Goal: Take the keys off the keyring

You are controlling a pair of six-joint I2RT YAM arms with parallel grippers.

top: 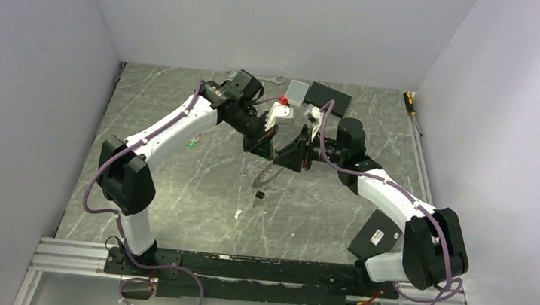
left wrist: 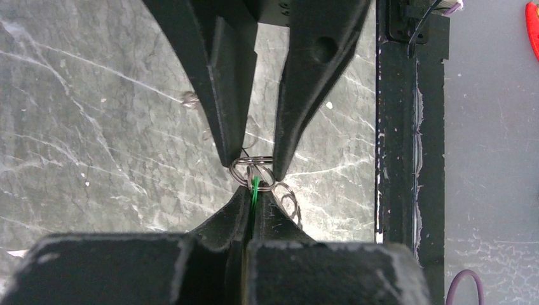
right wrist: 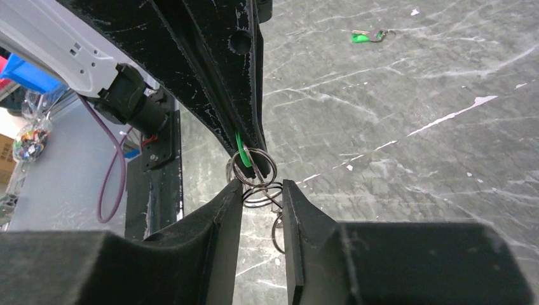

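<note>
The left arm (top: pixel 179 124) and right arm (top: pixel 391 199) are meeting over the middle of the dark marbled surface (top: pixel 170 210), wrists facing each other, tips almost touching. The step in hand, as I am judging it, is working a green key off its ring. The left jaws are pressing together on the green key (left wrist: pixel 255 189), its bright head showing as a sliver in the seam; the right jaws are standing partly apart and closing on the split ring (left wrist: pixel 252 169) threaded through that key, one tip touching each side. The keyring (top: pixel 265 172) is drooping from this meeting point towards the near side, the black key (top: pixel 257 194) sitting at its low end; whether that end is resting on the surface I cannot tell. Another green key (right wrist: pixel 363 37) is lying alone on the surface, well apart, so one key is looking already freed.

The next move is calling for a steady pinch on the ring while the key is turning and sliding along the coil to its open end; the two grips are sitting very close, so a small slip is risking either hold.

Containers: at the far edge a flat black case (top: pixel 329 98) and what is looking like a pale box (top: pixel 297 91) are sitting side by side, contents hidden; beyond the surface, the right wrist view is showing a blue bin (right wrist: pixel 25 73), its inside out of view, and a clear bag (right wrist: pixel 28 136) holding small coloured pieces.
</note>
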